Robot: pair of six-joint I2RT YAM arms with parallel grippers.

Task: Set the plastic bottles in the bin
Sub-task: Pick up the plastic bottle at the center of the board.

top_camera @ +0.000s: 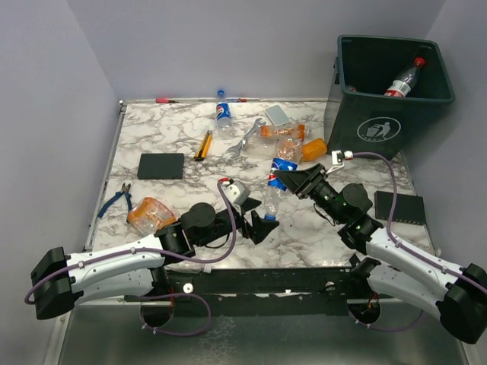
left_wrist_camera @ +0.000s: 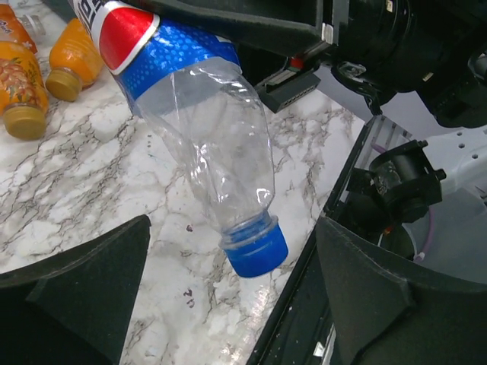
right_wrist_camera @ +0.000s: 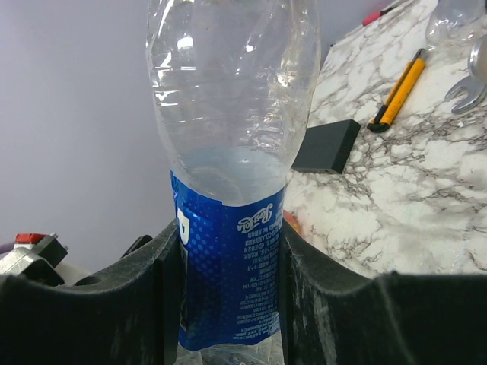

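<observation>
My right gripper [top_camera: 293, 176] is shut on a clear bottle [top_camera: 274, 192] with a blue label and holds it off the table, blue cap pointing toward the front of the table. In the right wrist view my gripper [right_wrist_camera: 228, 304] clamps the label of the bottle [right_wrist_camera: 228, 137]. My left gripper [top_camera: 259, 224] is open beside the cap; in the left wrist view the gripper [left_wrist_camera: 228, 304] stands wide around the cap [left_wrist_camera: 255, 247] without touching it. The dark green bin [top_camera: 426, 103] stands far right with a red-capped bottle [top_camera: 403, 80] inside. More bottles lie on the table: one blue-labelled [top_camera: 223, 115], orange ones [top_camera: 285, 133] [top_camera: 313, 148] [top_camera: 150, 214].
A silver wrench [top_camera: 245, 138], a yellow-handled tool [top_camera: 204, 144], a black block [top_camera: 161, 166] and blue pliers [top_camera: 118, 198] lie on the marble table. A black box [top_camera: 399, 207] sits at the right edge, beside my right arm. A grey card [top_camera: 276, 115] lies at the back.
</observation>
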